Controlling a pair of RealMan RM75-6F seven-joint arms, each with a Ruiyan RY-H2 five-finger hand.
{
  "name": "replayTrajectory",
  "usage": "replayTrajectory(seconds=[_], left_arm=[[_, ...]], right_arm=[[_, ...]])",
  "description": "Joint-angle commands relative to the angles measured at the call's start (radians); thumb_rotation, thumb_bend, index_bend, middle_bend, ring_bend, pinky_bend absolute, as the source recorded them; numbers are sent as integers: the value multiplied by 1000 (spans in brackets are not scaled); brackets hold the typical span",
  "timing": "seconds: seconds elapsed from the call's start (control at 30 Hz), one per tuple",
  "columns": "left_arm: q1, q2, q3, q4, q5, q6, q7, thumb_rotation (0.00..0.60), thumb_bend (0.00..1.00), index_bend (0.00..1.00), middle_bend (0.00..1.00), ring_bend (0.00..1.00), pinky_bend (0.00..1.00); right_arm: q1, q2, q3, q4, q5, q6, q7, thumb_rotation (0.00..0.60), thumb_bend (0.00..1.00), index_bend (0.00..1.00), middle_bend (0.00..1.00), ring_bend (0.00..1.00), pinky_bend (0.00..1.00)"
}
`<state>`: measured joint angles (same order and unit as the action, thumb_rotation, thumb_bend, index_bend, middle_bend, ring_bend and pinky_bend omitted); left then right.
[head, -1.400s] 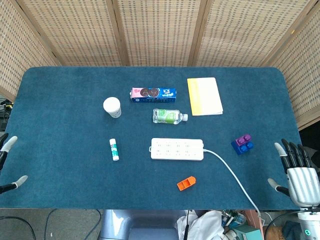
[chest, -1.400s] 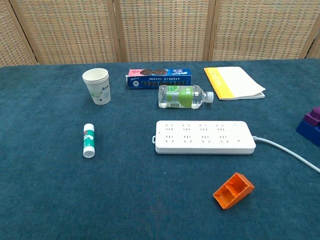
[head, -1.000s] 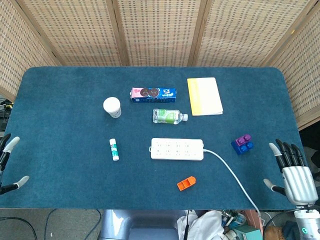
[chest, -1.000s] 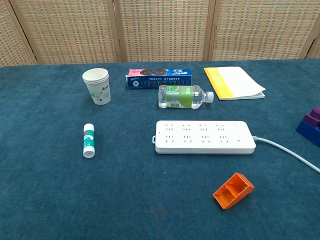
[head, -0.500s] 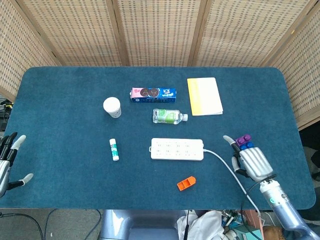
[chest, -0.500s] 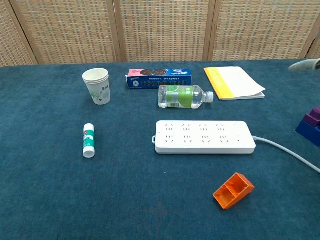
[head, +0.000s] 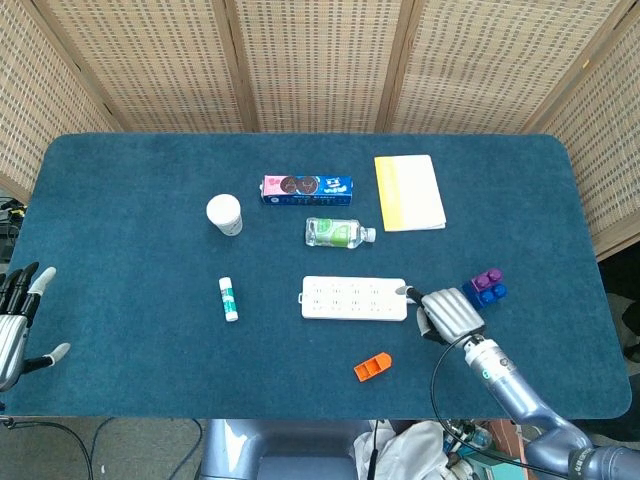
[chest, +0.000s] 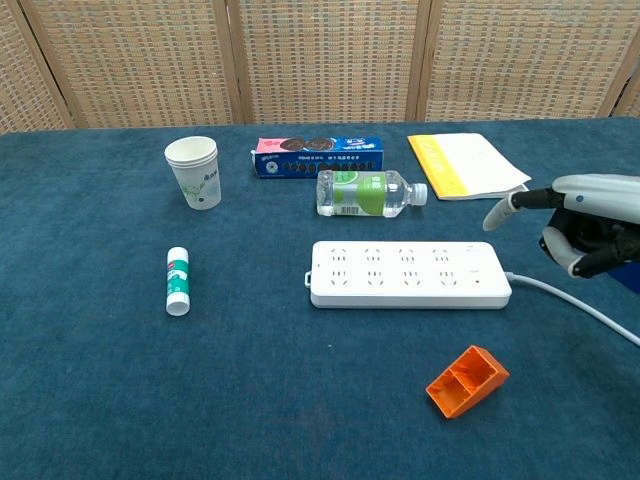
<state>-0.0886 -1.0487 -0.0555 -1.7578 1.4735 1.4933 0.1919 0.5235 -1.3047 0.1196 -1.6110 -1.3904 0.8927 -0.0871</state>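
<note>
Right hand (head: 449, 312) now hovers at power strip (head: 354, 298) cable end, moved in from table edge; fingers apparently curled, empty. Left hand (head: 14, 325): spread open, holding nothing

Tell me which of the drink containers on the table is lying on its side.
The clear water bottle with the green label lies on its side, cap toward the yellow booklet. The paper cup stands upright.

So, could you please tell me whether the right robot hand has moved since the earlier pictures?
Yes. The right robot hand has swung leftward from the table's right edge, past the purple and blue blocks, to the cord end of the power strip.
</note>
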Motion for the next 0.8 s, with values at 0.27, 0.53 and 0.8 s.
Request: replayTrajectory(seconds=[0.27, 0.53, 0.8], left_arm=[[-2, -4, 1, -2, 2, 0, 7, 600, 0, 0, 0, 0, 0], [-2, -2, 3, -3, 7, 1, 4, 600, 0, 0, 0, 0, 0], [-3, 0, 4, -3, 5, -1, -1, 600, 0, 0, 0, 0, 0]], right_arm=[[38, -69, 0, 64, 110, -43, -72, 600, 852, 245, 810, 905, 1000], [59, -98, -2, 71, 190, -51, -141, 600, 852, 263, 810, 905, 1000], [75, -116, -8, 74, 220, -48, -169, 600, 853, 263, 810, 905, 1000]])
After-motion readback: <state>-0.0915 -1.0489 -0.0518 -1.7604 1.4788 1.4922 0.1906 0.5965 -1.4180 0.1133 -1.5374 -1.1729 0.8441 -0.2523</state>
